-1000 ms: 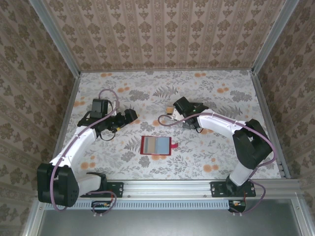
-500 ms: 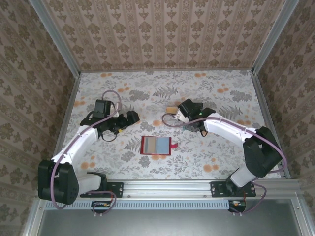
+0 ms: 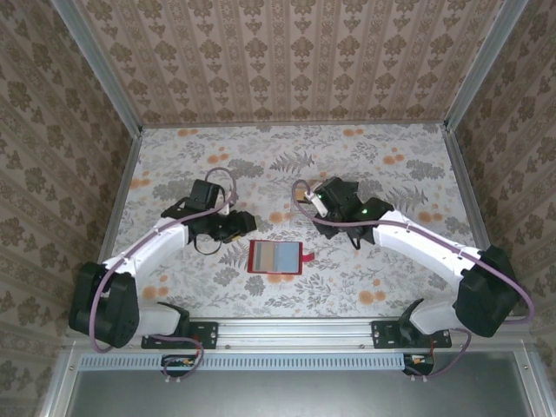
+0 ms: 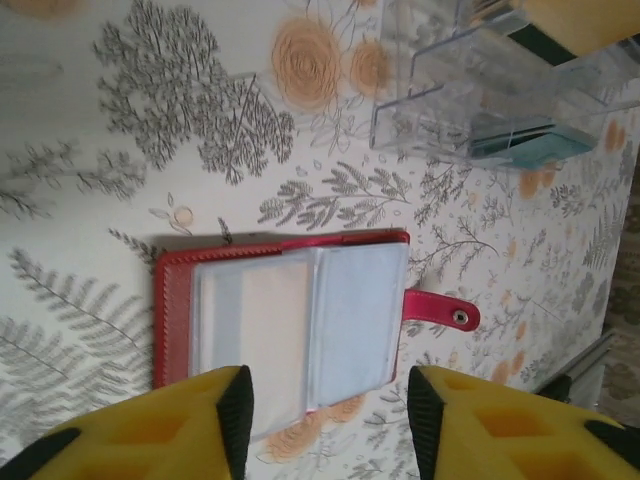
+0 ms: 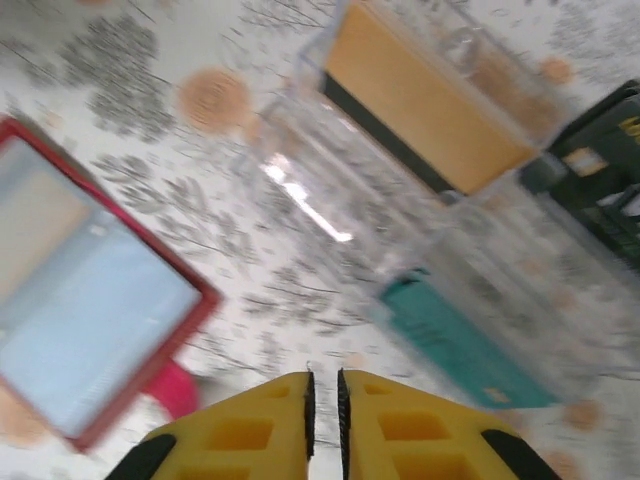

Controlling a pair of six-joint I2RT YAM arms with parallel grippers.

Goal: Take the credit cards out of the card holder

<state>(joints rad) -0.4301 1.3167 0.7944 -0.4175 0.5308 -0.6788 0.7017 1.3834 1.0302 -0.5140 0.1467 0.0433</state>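
The red card holder (image 3: 275,257) lies open and flat on the table, its grey-blue sleeves up and its red tab (image 4: 440,307) pointing right. A pale cream patch shows through one sleeve (image 4: 272,330). A teal credit card (image 5: 460,335) and a tan-gold one (image 5: 420,100) stand in a clear plastic stand (image 4: 470,90) beyond the holder. My left gripper (image 4: 328,425) hovers open above the holder's (image 4: 290,320) far-left corner, nothing between its fingers. My right gripper (image 5: 323,400) is shut on nothing, above bare table between the stand and the holder (image 5: 80,300).
Patterned walls close in the table on the left, back and right. An aluminium rail (image 3: 295,330) with both arm bases runs along the near edge. A dark black-and-green shape (image 5: 600,170) sits behind the stand in the right wrist view.
My left gripper has moved right and down to the card holder's upper-left corner, its jaws narrowing. The right arm swung its elbow outward and its jaws closed a little more.
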